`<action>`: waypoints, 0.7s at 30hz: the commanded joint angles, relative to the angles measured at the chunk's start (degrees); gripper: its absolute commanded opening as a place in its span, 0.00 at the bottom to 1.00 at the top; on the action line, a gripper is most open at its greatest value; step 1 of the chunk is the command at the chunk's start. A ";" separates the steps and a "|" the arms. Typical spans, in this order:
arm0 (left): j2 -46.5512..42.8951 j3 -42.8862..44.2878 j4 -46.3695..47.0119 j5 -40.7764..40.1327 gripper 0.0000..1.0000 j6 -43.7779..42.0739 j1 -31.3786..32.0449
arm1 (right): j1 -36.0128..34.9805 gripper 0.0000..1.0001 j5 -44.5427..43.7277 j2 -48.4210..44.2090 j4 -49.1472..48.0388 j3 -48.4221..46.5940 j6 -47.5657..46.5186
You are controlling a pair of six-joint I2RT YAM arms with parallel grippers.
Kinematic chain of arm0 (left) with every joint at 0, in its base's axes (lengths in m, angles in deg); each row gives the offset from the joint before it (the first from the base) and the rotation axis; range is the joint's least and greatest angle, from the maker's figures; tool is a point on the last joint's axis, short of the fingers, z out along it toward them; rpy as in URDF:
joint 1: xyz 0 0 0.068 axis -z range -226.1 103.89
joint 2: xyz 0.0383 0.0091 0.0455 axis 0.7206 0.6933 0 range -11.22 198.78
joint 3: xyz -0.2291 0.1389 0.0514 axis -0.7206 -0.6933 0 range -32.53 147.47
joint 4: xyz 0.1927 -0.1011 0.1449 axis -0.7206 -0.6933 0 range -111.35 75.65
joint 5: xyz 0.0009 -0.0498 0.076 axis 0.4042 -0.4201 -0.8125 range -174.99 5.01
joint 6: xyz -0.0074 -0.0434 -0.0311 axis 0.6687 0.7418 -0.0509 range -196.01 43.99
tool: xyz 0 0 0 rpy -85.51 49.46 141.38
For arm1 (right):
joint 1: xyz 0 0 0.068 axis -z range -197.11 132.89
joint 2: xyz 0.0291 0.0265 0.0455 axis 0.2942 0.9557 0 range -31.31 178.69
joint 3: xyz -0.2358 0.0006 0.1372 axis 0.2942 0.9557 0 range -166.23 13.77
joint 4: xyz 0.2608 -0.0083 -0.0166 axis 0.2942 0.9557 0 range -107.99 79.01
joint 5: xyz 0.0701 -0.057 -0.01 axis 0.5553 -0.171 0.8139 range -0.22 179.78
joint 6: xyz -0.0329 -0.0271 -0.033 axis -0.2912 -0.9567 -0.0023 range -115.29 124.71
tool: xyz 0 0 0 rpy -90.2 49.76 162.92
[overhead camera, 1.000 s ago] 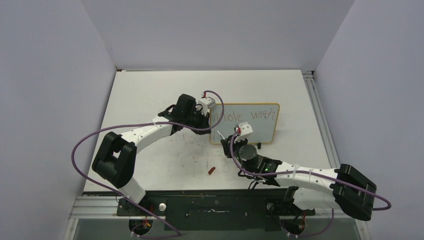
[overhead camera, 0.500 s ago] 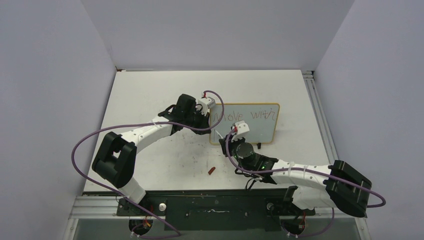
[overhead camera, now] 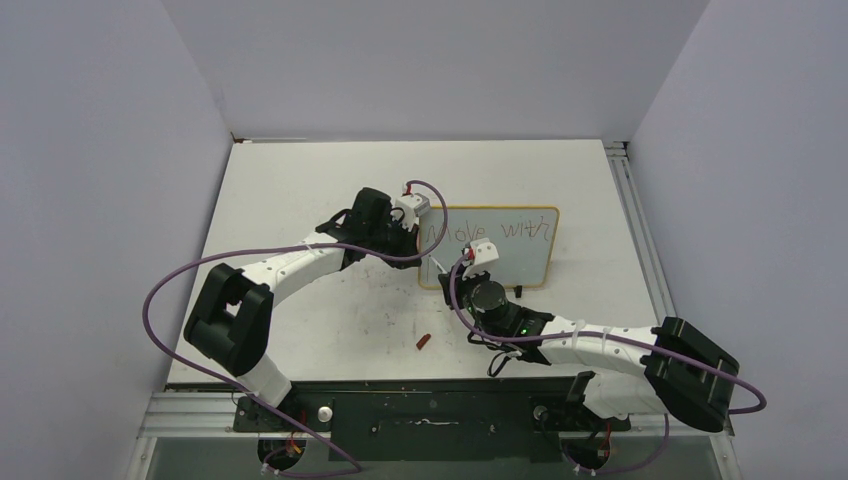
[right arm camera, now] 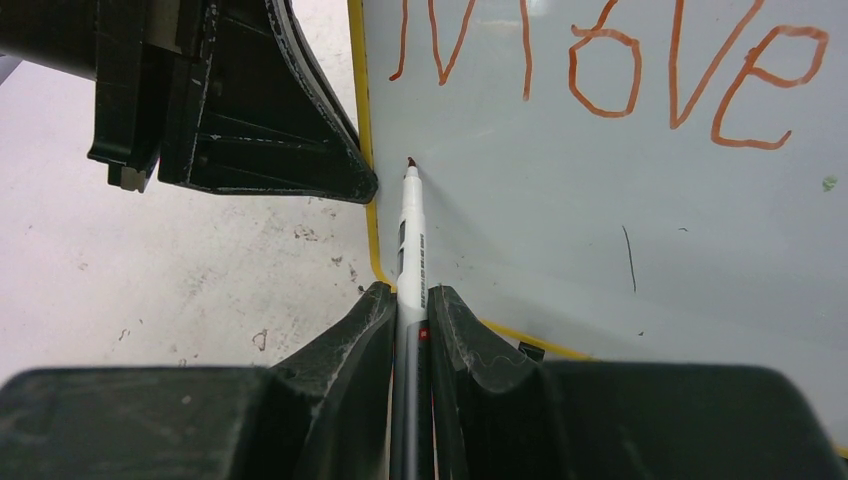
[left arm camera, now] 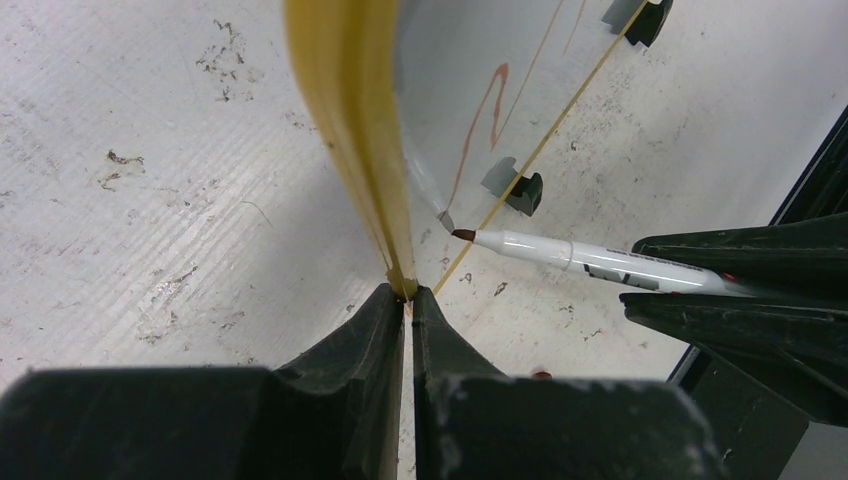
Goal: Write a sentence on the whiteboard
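Note:
The whiteboard (overhead camera: 505, 255) stands on the table with a yellow frame and black feet (left arm camera: 515, 187). The sentence (overhead camera: 487, 232) reads "Move with" in one reddish line; "Move" (right arm camera: 600, 60) shows in the right wrist view. My left gripper (overhead camera: 420, 237) is shut on the board's left frame edge (left arm camera: 350, 130), with the jaws (left arm camera: 408, 295) pinching it. My right gripper (overhead camera: 458, 275) is shut on a white marker (right arm camera: 410, 250). The marker's dark tip (left arm camera: 462, 235) is at the board's face, low on the left below the "M". I cannot tell whether it touches.
A small red marker cap (overhead camera: 423, 342) lies on the table in front of the board, near the front edge. Grey walls close in the table on the left, back and right. A metal rail (overhead camera: 635, 230) runs along the right side.
My right arm has shifted a little left and toward the board, bringing the marker tip to the lower left of the face. The left arm and board have not moved.

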 commanded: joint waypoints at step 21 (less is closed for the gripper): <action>-1.69 2.91 0.87 1.07 0.00 -0.19 -0.32 | 0.66 0.05 -3.95 -2.70 1.68 2.15 4.32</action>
